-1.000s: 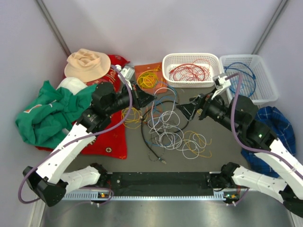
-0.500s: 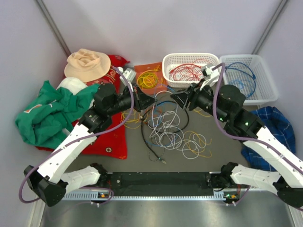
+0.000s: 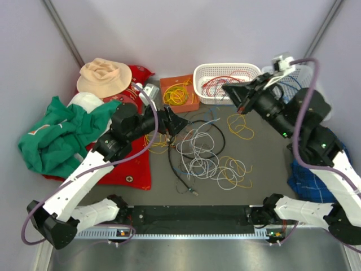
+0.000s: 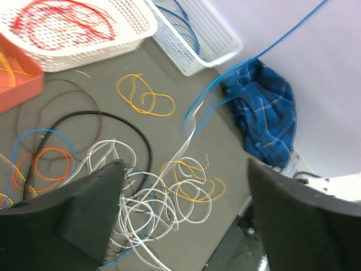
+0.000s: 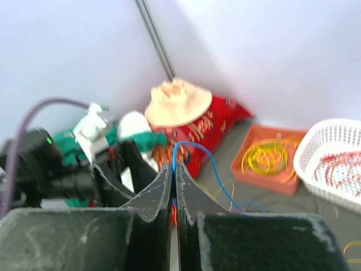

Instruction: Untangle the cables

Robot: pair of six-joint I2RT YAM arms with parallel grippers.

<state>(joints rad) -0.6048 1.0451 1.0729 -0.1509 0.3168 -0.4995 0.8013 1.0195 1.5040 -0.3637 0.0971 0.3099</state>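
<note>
Top external: thin, looped, tangled cables

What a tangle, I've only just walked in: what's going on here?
A robot is untangling a pile of cables. The right gripper is shut on a blue cable and holds it high by the baskets, the cable running down toward the pile. The left gripper is open above that pile, holding nothing. Red cables lie in the left basket, blue ones in the right basket, yellow ones in the tray.
</note>
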